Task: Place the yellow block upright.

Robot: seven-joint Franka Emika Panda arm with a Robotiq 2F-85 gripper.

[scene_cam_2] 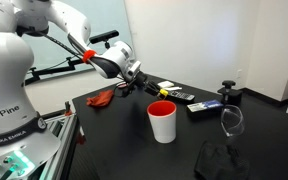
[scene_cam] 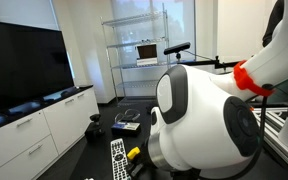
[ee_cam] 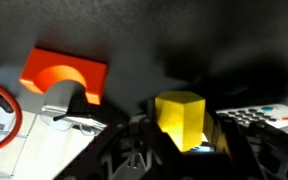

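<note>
In the wrist view the yellow block (ee_cam: 180, 116) sits between my gripper's (ee_cam: 181, 138) two dark fingers, which are closed against its sides just above the black table. The orange-red block (ee_cam: 64, 74), which has an arched cut-out, lies on the table behind and to the left of it. In an exterior view my gripper (scene_cam_2: 143, 82) is low over the black table, between the orange-red block (scene_cam_2: 104, 97) and a remote (scene_cam_2: 174, 94). The block itself is small but can be made out there. In the other exterior view a bit of yellow (scene_cam: 134, 153) shows beside the remote (scene_cam: 119, 158).
A white cup with a red inside (scene_cam_2: 163, 121) stands on the table (scene_cam_2: 114, 130) near its front; its rim (ee_cam: 11, 118) shows at the left of the wrist view. A wine glass (scene_cam_2: 232, 120), a black object (scene_cam_2: 230, 94) and dark cloth (scene_cam_2: 222, 160) are to the right. The remote's keys (ee_cam: 259, 115) lie close to the gripper.
</note>
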